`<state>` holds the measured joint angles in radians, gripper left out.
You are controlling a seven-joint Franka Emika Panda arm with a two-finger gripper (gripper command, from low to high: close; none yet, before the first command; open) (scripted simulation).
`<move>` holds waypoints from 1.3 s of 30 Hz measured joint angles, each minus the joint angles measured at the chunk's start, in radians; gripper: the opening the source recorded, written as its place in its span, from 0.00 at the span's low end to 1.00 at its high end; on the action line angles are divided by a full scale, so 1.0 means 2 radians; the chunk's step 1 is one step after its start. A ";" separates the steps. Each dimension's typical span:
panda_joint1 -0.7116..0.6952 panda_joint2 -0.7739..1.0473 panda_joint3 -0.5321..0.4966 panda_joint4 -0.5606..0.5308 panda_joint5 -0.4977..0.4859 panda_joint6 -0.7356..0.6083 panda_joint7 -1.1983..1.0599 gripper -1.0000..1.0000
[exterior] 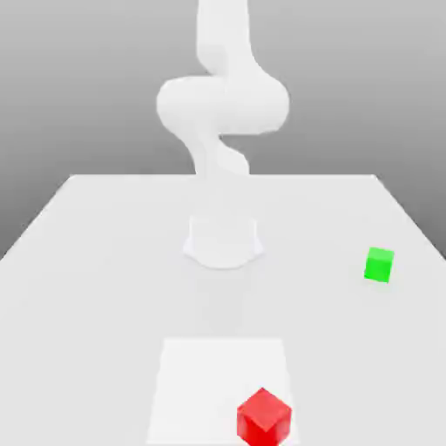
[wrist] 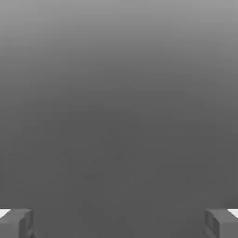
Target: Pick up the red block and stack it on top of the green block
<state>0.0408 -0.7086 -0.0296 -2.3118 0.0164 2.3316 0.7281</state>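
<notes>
Two-finger gripper seen from the hand view: its two grey fingertips stand far apart at opposite edges of the picture, with nothing between them, so the tool is spread wide and grips nothing; behind them lies a plain grey surface. In the exterior view the white Panda arm rises from its round base at the middle of the white table, bends in a thick elbow and leaves the picture at the top. The red block sits on the table at the near edge of the scene, slightly toward the exterior view's right of the base, turned so that one corner faces the camera; it rests on a paler square patch of the tabletop. The green block rests on the table farther back and toward the exterior view's right, roughly level with the base and well apart from it. The two blocks are well apart from each other, neither touched by the arm. A grey background lies beyond the far table edge.
</notes>
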 joint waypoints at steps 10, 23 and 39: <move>0.067 0.185 -0.045 -0.024 0.041 0.063 -0.150 0.50; 0.098 0.417 -0.047 -0.055 0.047 0.147 -0.311 0.50; 0.089 0.542 -0.033 -0.052 0.041 0.227 -0.345 0.00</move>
<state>0.2190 0.3751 -0.0950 -2.4150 0.0982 2.7864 0.0386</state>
